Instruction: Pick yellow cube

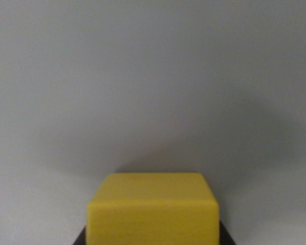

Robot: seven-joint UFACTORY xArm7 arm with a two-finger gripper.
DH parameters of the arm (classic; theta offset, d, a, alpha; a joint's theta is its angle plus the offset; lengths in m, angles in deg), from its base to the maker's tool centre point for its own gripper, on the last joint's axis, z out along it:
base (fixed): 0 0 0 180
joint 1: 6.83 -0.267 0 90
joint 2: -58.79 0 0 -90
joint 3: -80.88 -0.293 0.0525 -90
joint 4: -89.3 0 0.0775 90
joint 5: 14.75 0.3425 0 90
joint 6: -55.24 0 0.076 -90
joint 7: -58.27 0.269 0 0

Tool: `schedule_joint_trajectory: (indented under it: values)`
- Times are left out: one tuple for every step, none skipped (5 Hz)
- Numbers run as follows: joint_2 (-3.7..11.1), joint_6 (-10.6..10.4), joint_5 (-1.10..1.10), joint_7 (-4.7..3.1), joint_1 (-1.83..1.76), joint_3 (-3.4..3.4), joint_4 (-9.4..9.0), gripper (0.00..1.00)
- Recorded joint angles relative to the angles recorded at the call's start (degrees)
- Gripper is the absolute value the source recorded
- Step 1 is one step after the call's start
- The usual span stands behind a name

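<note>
Nearest my camera sits the yellow cube (153,209), filling the bottom centre of the wrist view, its top face and front face both showing, edges softly blurred. Dark bits of my jaws peek out at its lower left and lower right corners, right against its sides, but so little of them shows that I cannot tell whether they clench the cube or merely flank it. Beyond the cube spreads a plain grey worktop (153,76), with a soft shadow lying around and behind the cube.
</note>
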State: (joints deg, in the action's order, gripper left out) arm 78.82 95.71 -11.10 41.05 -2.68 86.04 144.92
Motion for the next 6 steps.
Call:
schedule_joint_trajectory:
  values:
    - [-0.33,0.74,-0.05,0.04,-0.01,0.01,0.42,1.0]
    - [-0.33,0.74,-0.05,0.04,-0.01,0.01,0.42,1.0]
    - [-0.8,1.81,-0.13,0.1,-0.03,0.04,1.01,1.0]
    - [-0.8,1.81,-0.13,0.1,-0.03,0.04,1.01,1.0]
    - [-1.47,3.33,-0.23,0.19,-0.05,0.06,1.87,1.0]
    - [-1.47,3.33,-0.23,0.19,-0.05,0.06,1.87,1.0]
